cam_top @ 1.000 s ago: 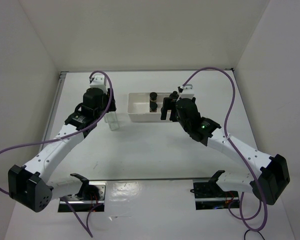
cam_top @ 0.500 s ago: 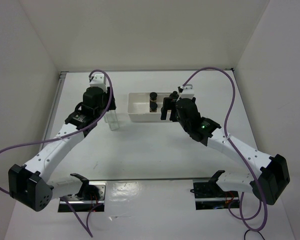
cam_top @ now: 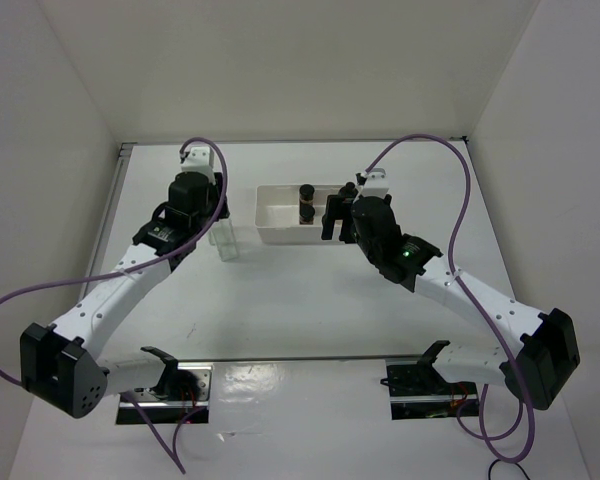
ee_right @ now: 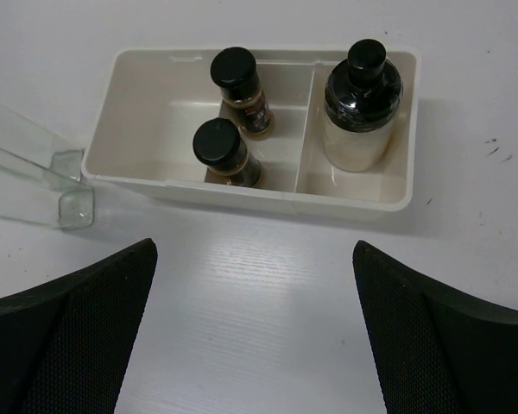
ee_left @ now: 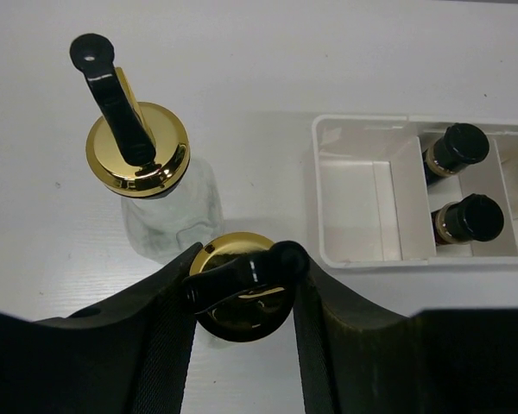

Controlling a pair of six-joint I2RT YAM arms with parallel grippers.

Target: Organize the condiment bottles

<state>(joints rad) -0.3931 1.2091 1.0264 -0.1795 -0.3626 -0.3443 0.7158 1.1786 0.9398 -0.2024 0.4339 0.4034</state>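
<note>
Left end effector [ee_left: 243, 276]: its two black fingers are sitting close against either side of a gold top. Whether they are truly clamping it, I cannot tell.
Flanked bottle: the tall clear square glass bottle with a gold pourer top [ee_left: 240, 300] is standing on the white counter [ee_left: 345, 60], directly between those fingers.
Slip risk: the fingers are meeting a smooth round metal cap, so a lift is probably risking the bottle sliding out or tilting.
Lever risk: the bottle's black pourer lever [ee_left: 242, 269] is lying across toward the right-hand finger and may be snagging there, twisting the bottle.
Second glass bottle [ee_left: 138, 155]: it is standing just beyond the fingers, to their left and close beside the first. A sideways swing is likely to topple it.
White three-compartment rectangular plastic tray [ee_left: 363, 257]: it is lying beyond the fingers, to their right, with its left compartment [ee_left: 354, 203] bare. A low carry is risking a clipped wall.
Two small dark black-capped spice jars [ee_right: 217, 147]: they are standing in the middle compartment.
Whitish black-capped jar [ee_right: 358, 121]: it is standing in the right compartment.
Right end effector [ee_right: 252, 250]: it is spread wide, holding nothing, just short of the tray. Both arms may be crowding each other there.
</note>
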